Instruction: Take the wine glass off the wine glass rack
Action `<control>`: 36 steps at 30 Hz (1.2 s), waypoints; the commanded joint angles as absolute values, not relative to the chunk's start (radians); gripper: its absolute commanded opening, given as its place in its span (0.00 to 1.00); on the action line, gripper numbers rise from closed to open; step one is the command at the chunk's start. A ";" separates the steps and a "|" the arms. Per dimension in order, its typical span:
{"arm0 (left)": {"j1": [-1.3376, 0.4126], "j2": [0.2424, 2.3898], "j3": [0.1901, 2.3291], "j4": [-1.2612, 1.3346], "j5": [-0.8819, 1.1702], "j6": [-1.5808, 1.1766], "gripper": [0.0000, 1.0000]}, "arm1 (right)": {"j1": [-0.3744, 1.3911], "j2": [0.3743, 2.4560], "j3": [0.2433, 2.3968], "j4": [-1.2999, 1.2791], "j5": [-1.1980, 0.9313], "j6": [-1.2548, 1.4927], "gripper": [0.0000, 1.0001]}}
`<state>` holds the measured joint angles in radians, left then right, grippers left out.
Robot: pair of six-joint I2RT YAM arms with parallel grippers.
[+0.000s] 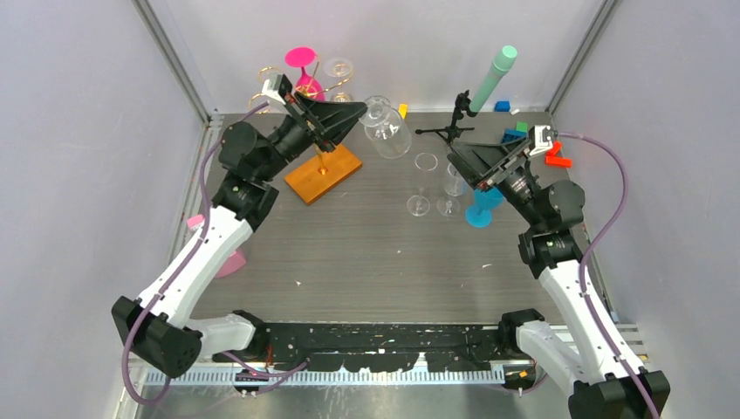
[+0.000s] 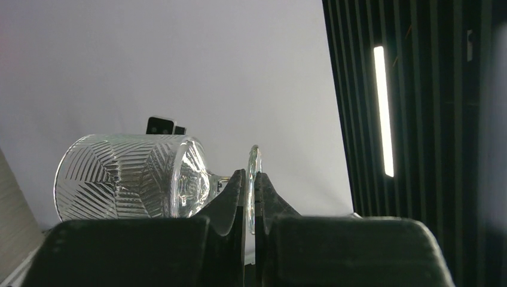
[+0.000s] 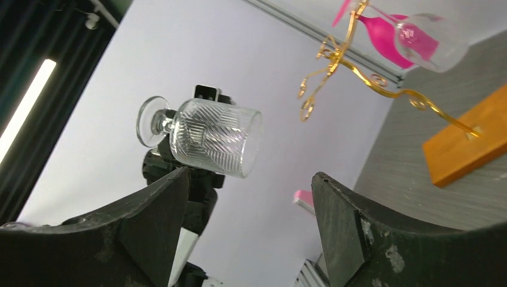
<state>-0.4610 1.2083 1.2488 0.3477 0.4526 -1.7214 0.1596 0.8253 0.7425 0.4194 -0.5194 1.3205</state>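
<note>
My left gripper (image 1: pixel 360 110) is shut on the flat foot of a clear ribbed wine glass (image 1: pixel 387 131) and holds it on its side in the air, right of the wine glass rack. In the left wrist view the foot disc (image 2: pixel 254 160) is pinched between the fingers and the bowl (image 2: pixel 131 176) points left. The rack is a gold wire tree (image 1: pixel 307 85) on an orange base (image 1: pixel 323 172); a pink glass (image 1: pixel 301 59) and a clear glass (image 1: pixel 339 68) still hang on it. My right gripper (image 1: pixel 460 163) is open and empty; its view shows the held glass (image 3: pixel 209 137) and the rack (image 3: pixel 341 54).
A black tripod stand (image 1: pixel 449 128) with a teal cylinder (image 1: pixel 494 74) stands at the back right. Small clear glasses (image 1: pixel 419 205) and a blue glass (image 1: pixel 482 209) stand below my right gripper. Coloured blocks (image 1: pixel 557 158) lie at the back right. A pink object (image 1: pixel 232 262) sits by the left arm.
</note>
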 commanded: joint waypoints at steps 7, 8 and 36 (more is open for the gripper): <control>-0.632 1.323 1.352 0.566 0.342 -1.764 0.00 | 0.245 0.867 0.745 0.706 -0.517 1.432 0.81; -0.642 1.329 1.355 0.569 0.338 -1.764 0.00 | 0.257 0.872 0.745 0.722 -0.515 1.433 0.81; -0.704 1.357 1.280 0.672 0.232 -1.834 0.00 | 0.278 0.970 0.672 1.403 -0.425 1.687 0.21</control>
